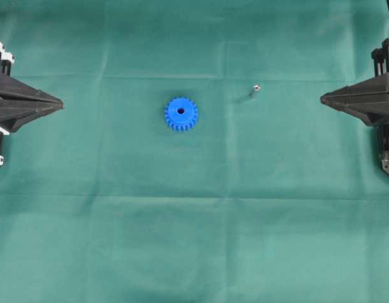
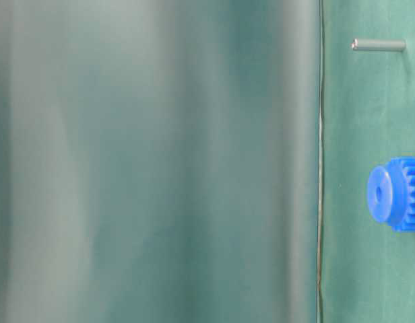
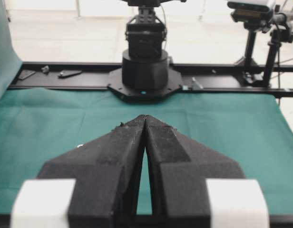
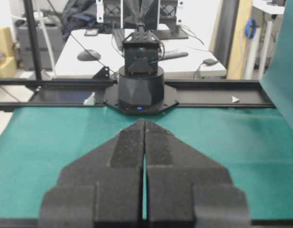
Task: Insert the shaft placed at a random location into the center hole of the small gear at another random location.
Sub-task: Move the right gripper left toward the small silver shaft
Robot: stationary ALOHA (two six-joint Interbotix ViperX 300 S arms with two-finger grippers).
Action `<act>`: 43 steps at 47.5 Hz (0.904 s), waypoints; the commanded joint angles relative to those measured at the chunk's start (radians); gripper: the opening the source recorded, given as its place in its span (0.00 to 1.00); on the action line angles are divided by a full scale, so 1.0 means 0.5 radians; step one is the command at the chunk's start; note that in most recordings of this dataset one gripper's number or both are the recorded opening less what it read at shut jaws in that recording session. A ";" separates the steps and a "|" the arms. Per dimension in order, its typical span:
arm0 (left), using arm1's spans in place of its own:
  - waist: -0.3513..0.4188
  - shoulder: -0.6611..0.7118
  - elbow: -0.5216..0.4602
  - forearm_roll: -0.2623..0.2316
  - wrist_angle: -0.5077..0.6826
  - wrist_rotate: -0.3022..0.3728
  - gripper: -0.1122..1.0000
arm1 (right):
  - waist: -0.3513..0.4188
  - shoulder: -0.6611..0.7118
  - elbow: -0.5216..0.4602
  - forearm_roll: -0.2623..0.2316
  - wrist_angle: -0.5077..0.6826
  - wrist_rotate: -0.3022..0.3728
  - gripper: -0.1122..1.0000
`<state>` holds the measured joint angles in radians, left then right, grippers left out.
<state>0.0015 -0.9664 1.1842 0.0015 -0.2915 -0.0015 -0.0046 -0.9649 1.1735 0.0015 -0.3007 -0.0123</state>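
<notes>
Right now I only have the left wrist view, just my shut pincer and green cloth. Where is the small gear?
Observer: The small gear lies flat near the middle of the green cloth, with its center hole facing up.
Operator: And the shaft?
Observer: The shaft sits apart from the gear, on the side toward the right pincer.
Operator: Is that pincer holding anything?
Observer: No, the right pincer is shut and empty, parked at the cloth's right edge.

robotics lab: camera stands [image 3: 251,45], cluttered desk [image 4: 151,52]
</notes>
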 commanded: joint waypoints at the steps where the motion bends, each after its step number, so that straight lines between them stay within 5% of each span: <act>1: -0.009 -0.003 -0.067 0.034 0.012 0.006 0.10 | 0.012 0.009 -0.031 -0.012 0.006 0.000 0.11; 27: -0.009 -0.018 -0.071 0.034 0.074 -0.003 0.10 | -0.212 0.365 -0.009 -0.009 -0.074 -0.043 0.12; 32: -0.009 -0.018 -0.067 0.034 0.071 -0.003 0.10 | -0.285 0.522 0.000 -0.012 -0.126 -0.043 0.30; 43: -0.009 -0.015 -0.071 0.034 0.074 0.006 0.10 | -0.414 1.000 0.018 -0.003 -0.371 -0.132 0.88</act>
<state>-0.0015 -0.9787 1.1750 0.0153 -0.2500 0.0000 -0.1963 -0.5277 1.1950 -0.0031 -0.4295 -0.0522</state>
